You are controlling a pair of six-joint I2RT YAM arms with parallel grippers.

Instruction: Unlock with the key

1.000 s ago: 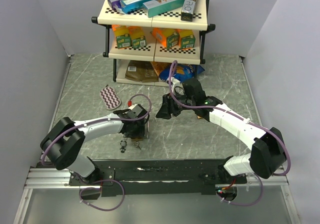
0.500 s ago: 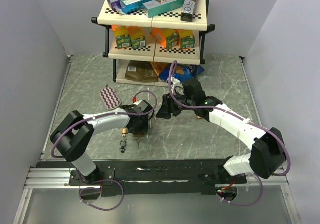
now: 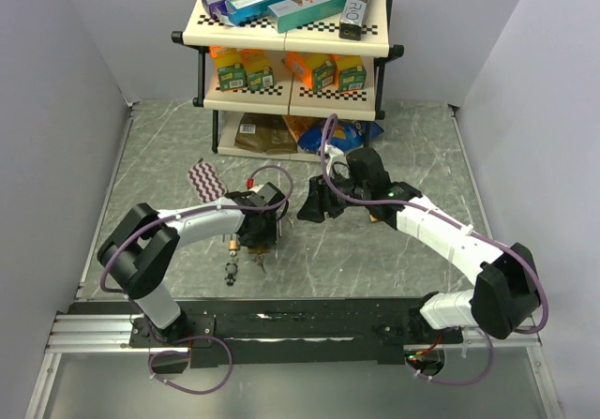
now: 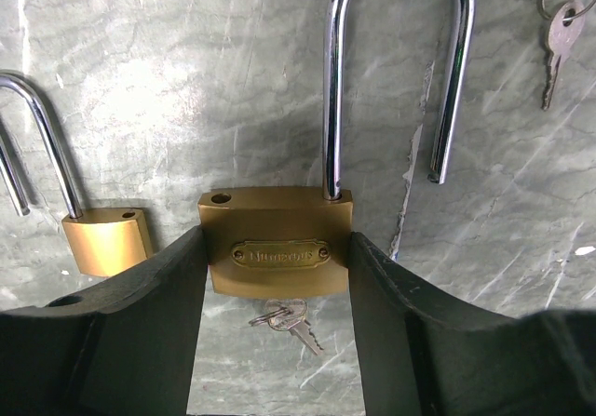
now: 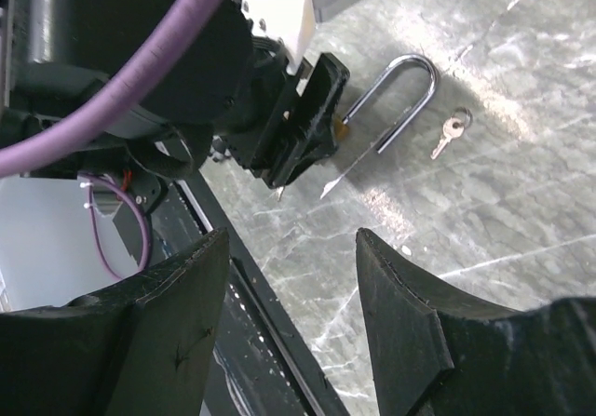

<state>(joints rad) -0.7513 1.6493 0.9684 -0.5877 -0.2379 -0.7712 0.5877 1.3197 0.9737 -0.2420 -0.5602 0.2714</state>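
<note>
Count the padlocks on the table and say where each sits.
2. The larger padlock sits between the fingers of the left gripper, shackle open; the smaller padlock lies beside it. Others may be hidden.

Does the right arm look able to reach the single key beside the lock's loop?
Probably yes: the right gripper is open, and the key lies uncovered, clear of the padlock.
</note>
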